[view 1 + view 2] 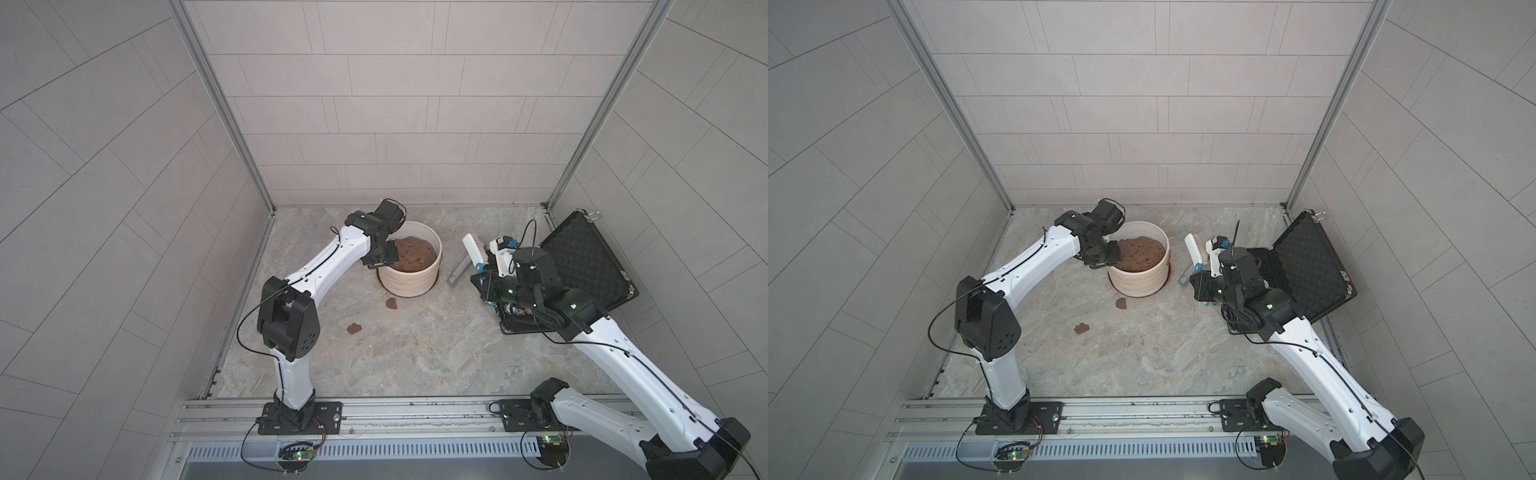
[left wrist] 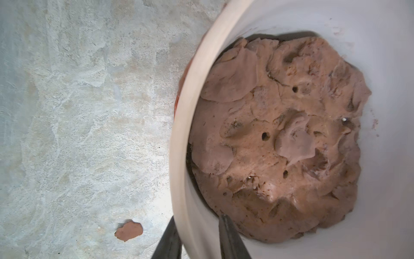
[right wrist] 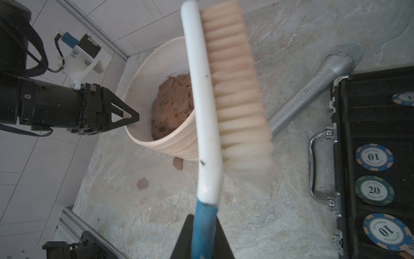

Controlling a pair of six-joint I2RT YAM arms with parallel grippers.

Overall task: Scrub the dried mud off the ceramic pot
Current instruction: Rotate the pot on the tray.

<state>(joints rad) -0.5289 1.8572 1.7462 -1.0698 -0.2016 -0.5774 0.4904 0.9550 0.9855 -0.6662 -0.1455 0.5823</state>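
Left wrist view shows the left claw (image 2: 198, 216) narrowed onto the ceramic pot (image 2: 186, 112), one finger outside the thick rim and the other inside, with the wall pinched between them. A lumpy brown mound (image 2: 280, 134) fills the pot. In both top views the pot (image 1: 409, 282) (image 1: 1138, 282) stands toward the back of the stone-patterned surface (image 1: 415, 353). Two flat patches of dried mud (image 1: 391, 304) (image 1: 354, 328) lie on the surface in front of it, apart from its wall. The right claw (image 3: 202, 224) is clamped on the blue handle of a white scrubbing brush (image 3: 201, 89), held in the air just beside the pot and not touching it. A silver microphone (image 3: 313, 89) lies between the pot and an open black case (image 1: 582, 257) holding poker chips (image 3: 374, 157).
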